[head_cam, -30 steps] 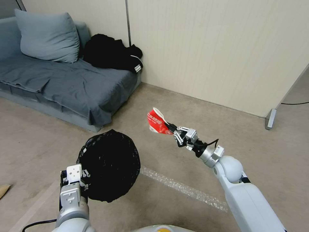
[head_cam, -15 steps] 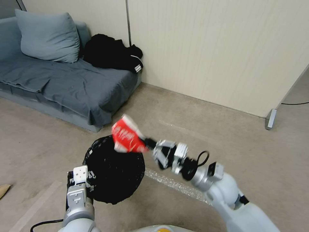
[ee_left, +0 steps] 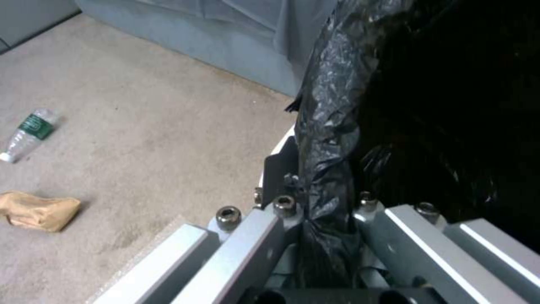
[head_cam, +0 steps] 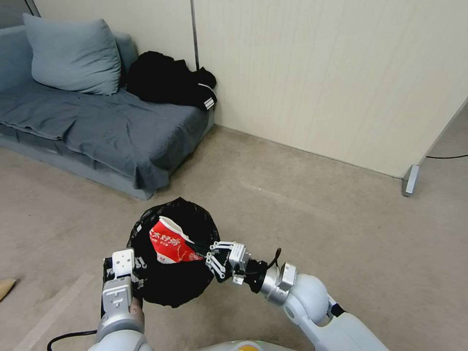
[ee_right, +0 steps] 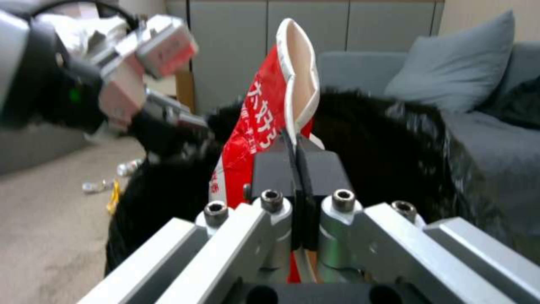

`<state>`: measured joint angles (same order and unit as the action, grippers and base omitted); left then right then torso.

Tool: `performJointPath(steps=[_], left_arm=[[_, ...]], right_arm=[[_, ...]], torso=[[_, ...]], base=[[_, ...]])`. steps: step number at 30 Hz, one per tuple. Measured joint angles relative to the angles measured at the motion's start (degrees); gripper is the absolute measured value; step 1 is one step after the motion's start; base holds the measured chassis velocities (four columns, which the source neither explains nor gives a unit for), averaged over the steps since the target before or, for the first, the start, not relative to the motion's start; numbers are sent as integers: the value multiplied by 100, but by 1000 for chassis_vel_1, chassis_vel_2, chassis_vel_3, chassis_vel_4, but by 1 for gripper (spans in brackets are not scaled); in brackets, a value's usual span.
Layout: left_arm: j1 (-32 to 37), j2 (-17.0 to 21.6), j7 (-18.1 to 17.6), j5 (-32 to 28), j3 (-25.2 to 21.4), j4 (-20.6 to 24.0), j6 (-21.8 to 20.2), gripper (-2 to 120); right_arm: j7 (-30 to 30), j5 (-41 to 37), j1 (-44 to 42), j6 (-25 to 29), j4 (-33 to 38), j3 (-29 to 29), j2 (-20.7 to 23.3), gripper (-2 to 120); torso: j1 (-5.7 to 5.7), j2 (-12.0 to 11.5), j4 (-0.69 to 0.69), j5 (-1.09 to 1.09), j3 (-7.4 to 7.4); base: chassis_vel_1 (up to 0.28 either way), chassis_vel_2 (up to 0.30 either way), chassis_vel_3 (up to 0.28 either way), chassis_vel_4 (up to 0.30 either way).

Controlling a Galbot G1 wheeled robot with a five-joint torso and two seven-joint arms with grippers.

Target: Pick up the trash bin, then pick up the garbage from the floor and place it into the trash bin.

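Beige carpeted floor (head_cam: 312, 204) runs to a grey sofa (head_cam: 97, 122); the left pincer (head_cam: 130, 272) is clamped on the rim of the round trash bin lined with a glossy black bag (head_cam: 175, 282), held off the floor; the right pincer (head_cam: 208, 257), closed tight on the crushed red-white paper cup (head_cam: 170, 242), holds it over the mouth; released askew, the cup could catch the rim and tumble out; the thin bag could slip from the left grip.

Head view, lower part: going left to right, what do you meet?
brown paper bag at the edge → left gripper clamped on the rim of the trash bin → red-white paper cup over the bin's mouth → right gripper pinching the cup.
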<state>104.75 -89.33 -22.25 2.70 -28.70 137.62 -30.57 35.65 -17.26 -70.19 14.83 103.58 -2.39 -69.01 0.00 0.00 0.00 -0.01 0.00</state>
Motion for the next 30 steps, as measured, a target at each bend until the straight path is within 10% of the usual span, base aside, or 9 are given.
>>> performJointPath(steps=[22,30], left_arm=[[63,-20,0,47,89,27,-2,0],[-18,7,8,55,40,-101,-6,0]], right_arm=[[-72,196,88,-146,137,24,-92,74],[-674,161,-223,-142,1204,499,-47,99]], torso=[[0,0,0,1,0],[0,0,0,1,0]], base=[[0,0,0,0],[0,0,0,0]])
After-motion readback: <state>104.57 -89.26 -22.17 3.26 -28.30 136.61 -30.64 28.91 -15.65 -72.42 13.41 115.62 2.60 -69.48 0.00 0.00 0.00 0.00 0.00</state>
